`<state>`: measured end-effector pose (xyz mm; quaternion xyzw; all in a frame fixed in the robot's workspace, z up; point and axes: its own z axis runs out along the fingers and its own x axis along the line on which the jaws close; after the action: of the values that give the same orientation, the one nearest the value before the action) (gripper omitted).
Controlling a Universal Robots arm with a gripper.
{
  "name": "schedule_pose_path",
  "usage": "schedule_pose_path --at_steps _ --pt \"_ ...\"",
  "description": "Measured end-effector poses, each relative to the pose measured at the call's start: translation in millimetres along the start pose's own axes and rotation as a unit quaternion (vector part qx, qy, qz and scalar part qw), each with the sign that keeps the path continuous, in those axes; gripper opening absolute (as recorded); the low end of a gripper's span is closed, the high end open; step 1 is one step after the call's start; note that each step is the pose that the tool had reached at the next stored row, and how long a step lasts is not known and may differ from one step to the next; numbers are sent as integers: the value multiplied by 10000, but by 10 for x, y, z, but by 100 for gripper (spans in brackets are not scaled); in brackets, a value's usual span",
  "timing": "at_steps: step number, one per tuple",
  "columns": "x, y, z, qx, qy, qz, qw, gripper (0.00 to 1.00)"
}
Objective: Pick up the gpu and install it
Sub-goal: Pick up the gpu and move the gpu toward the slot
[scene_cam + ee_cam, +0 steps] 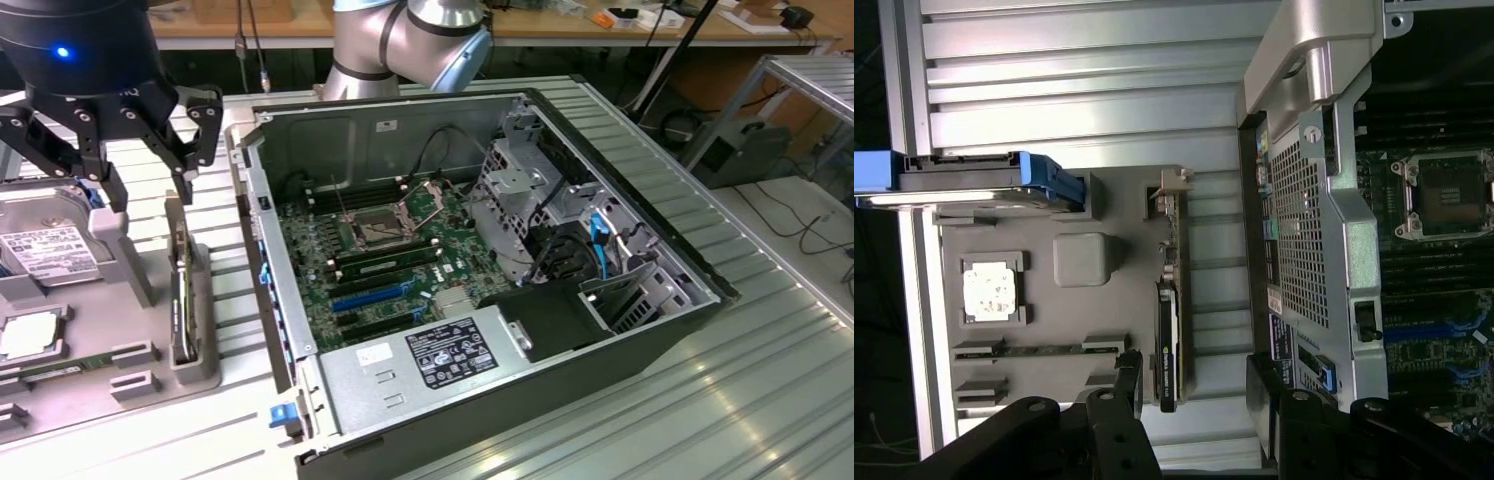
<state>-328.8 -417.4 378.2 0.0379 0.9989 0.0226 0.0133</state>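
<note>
The gpu [183,295] stands on its long edge in a slot of the grey holder tray [140,345], at the exterior view's left beside the computer case. It is a thin dark card with a pale metal strip. My gripper [147,195] hangs open well above the card, holding nothing. In the wrist view the gpu [1172,320] runs lengthwise toward the gap of my gripper [1196,385]. One of its black fingers [1129,375] sits on each side of the card's end, apart from it.
The open computer case [641,330] lies on the ribbed metal table, its motherboard [387,250] and blue expansion slots [374,295] exposed. The tray also holds a hard drive [47,250], a processor chip [989,292] and a memory stick [1039,348].
</note>
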Motion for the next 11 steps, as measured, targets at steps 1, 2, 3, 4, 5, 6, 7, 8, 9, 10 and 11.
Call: schedule_pose_path --at_steps 1,2,3,4,5,6,7,8,9,10,11 --pt "0 0 0 0 0 0 10000 54" --pt "0 0 0 0 0 0 10000 54" --pt "0 0 0 0 0 0 10000 54" --pt "0 0 0 0 0 0 10000 54" --pt "0 0 0 0 0 0 10000 54" --pt "0 0 7 0 -1 0 10000 54" --pt "0 0 12 -1 -1 0 10000 54" --pt "1 -1 20 0 -1 0 10000 54" --pt "1 -1 31 -1 -1 0 10000 54" --pt "1 -2 42 -1 -1 0 10000 54" --pt "2 -3 59 0 0 0 10000 54"
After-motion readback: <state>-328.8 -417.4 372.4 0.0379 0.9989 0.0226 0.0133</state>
